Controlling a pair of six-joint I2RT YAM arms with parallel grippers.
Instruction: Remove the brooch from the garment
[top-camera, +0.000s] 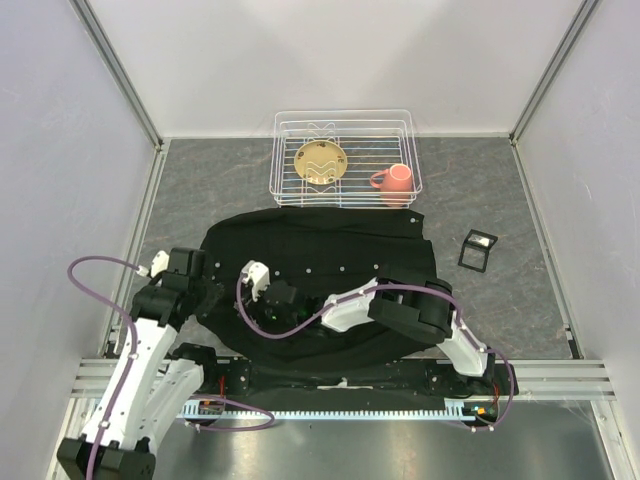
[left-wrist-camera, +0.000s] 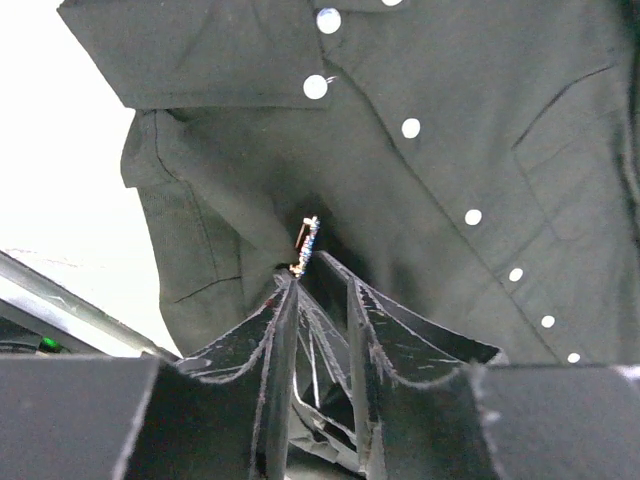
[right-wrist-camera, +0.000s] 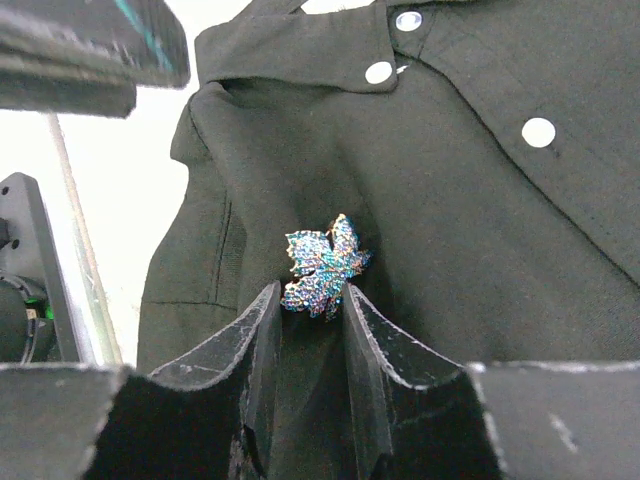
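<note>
1. My right hand (right-wrist-camera: 310, 292) is part open at the brooch (right-wrist-camera: 325, 270). The brooch's lower lobes sit between the fingertips (right-wrist-camera: 268, 310) and seem to touch both.
2. The brooch lies right at that hand's tips, on the garment (right-wrist-camera: 450, 220). The collar (right-wrist-camera: 290, 50) is beyond it and the buttons (right-wrist-camera: 538, 131) are off to the hand's right.
3. My left hand (left-wrist-camera: 312, 272) has its fingers (left-wrist-camera: 283, 315) close together with my right hand's fingers showing between them. It does not pinch the cloth. From there the brooch shows edge-on, just past one fingertip.
4. First risk: the hold would be shallow, on the lower lobes only, so a hard pull could slip off the brooch.
5. Second risk: if the pin is fastened through the weave, pulling may drag or tear the soft cloth. With no firm left-hand pinch, the whole shirt may slide over the worktop (top-camera: 200, 190).
6. Third risk: cloth trapped alongside the brooch would come up with it.
7. The brooch is leaf-like with pointed lobes, a glittering blue-green grain and a golden rim. It looks rigid and thin.
8. The garment is matt black, limp and creased, with smooth round white buttons.
</note>
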